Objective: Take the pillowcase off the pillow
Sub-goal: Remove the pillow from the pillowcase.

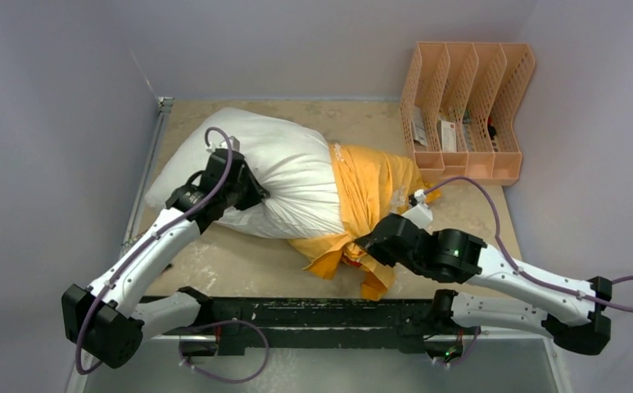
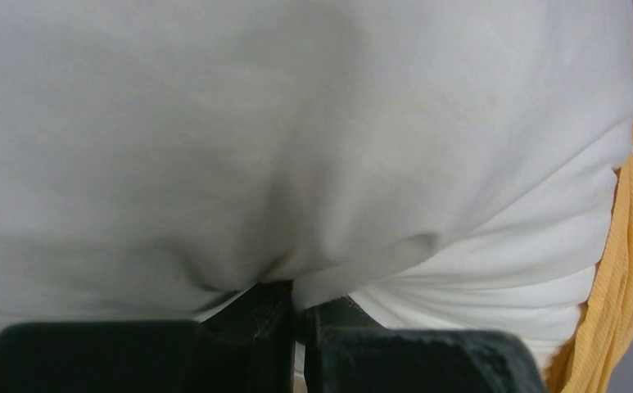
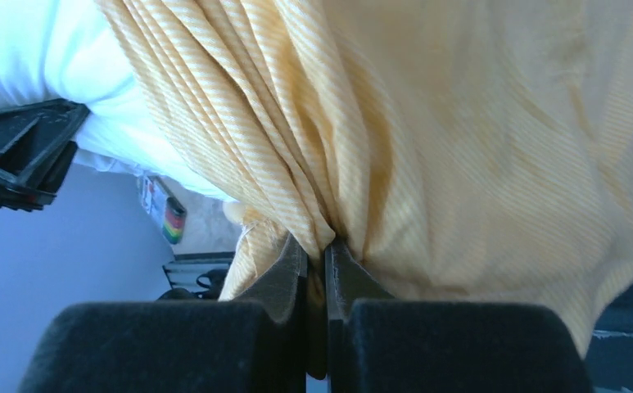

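Note:
The plump white pillow (image 1: 272, 168) lies across the back left of the table, its left part bare. The orange-yellow pillowcase (image 1: 370, 192) is bunched over its right end and trails toward the front edge. My left gripper (image 1: 257, 196) is shut on a pinch of white pillow (image 2: 296, 147) fabric at the pillow's near side; in the left wrist view the gripper (image 2: 298, 296) has cloth drawn between its jaws. My right gripper (image 1: 360, 243) is shut on a fold of the pillowcase (image 3: 460, 147), striped cloth gathered into the gripper (image 3: 323, 246).
A peach desk organiser (image 1: 468, 110) with small items in its slots stands at the back right, close to the pillowcase. Grey walls close in on the left, back and right. The black rail (image 1: 313, 315) carrying the arm bases runs along the near edge.

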{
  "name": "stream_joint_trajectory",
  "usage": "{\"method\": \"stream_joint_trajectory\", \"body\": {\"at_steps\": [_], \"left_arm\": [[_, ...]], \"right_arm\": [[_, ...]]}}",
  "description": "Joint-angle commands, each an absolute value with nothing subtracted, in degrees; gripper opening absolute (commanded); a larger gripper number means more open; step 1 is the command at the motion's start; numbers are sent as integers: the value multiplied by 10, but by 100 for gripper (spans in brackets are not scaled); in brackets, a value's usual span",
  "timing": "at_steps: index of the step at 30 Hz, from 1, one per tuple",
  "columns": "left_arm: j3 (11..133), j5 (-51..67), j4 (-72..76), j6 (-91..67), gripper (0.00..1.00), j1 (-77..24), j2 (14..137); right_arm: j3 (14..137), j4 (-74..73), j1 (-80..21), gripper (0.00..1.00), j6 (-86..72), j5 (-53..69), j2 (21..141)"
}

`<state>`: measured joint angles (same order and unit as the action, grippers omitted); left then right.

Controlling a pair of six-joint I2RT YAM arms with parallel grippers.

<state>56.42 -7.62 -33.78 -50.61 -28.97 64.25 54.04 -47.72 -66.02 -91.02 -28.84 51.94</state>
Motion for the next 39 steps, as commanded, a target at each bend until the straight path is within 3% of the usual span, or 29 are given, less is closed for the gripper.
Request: {"method": "stream_joint_trajectory", "body": {"at_steps": [1,11,14,17,20,24,29,33,36,39], "left_arm": [[588,-292,-388,-408,0,-146,632],[589,-291,-421,-386,0,-108,608],[583,-267,-428,-380,0,-108,592],[565,-191,-406,-361,0,-109,561],[549,-117,-402,-356,0,-109,541],[537,-77,-424,-353,0,-110,517],[532,-60,-442,-363,0,-110,490],[534,-53,-450,-371,0,-110,475],[542,-54,-461,-367,0,-110,473],[544,-57,-464,-365,0,-110,474]], "right_arm": [[537,-782,-659,0,-875,-301,500],[534,-791,-657,0,-864,-309,529],[560,-711,-657,1,-788,-290,510],[597,-561,-657,21,-645,-240,496],[655,-502,-656,58,-581,-232,512],[756,-519,-651,78,-519,-288,577],[793,-521,-578,87,-520,-311,656],[726,-371,-477,88,-487,-136,685],[720,-291,-464,86,-443,-17,730],[740,-292,-464,85,-430,23,782]]}}
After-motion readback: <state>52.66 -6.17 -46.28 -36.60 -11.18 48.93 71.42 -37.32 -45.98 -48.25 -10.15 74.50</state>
